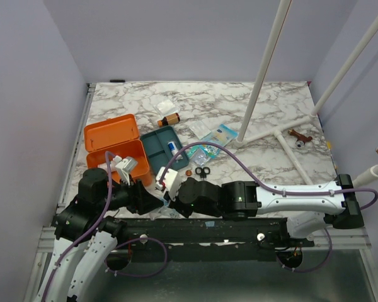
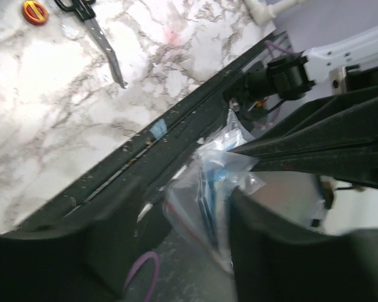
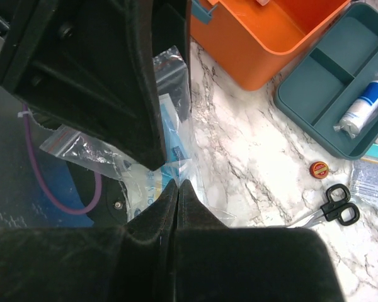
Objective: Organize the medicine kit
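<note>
— From above, where is the kit?
— The medicine kit (image 1: 113, 146) lies open at the table's left, with a teal tray (image 1: 166, 146) just beside it.
— Left wrist?
— My left gripper (image 2: 198, 214) straddles a clear bag (image 2: 208, 182); whether it is gripping, I cannot tell.
— Right wrist?
— My right gripper (image 3: 177, 185) is pinched closed on that bag's edge.

I see a clear zip bag (image 3: 173, 135) of blue-printed packets pinched at the tips of the right gripper (image 3: 177, 184); it sits between the spread fingers of the left gripper (image 2: 195, 207). On the marble table (image 1: 239, 100), straight ahead of the right gripper, a dark teal compartment tray (image 3: 315, 88) holds a white-and-blue tube (image 3: 364, 107). Nearer that gripper lie a small red-and-yellow round tin (image 3: 319, 168) and black-handled scissors (image 3: 334, 207). Farther out past both grippers I make out an amber bottle (image 1: 169, 119) on its side, some flat clear packets (image 1: 214, 133) and a white pipe frame (image 1: 264, 69).
</note>
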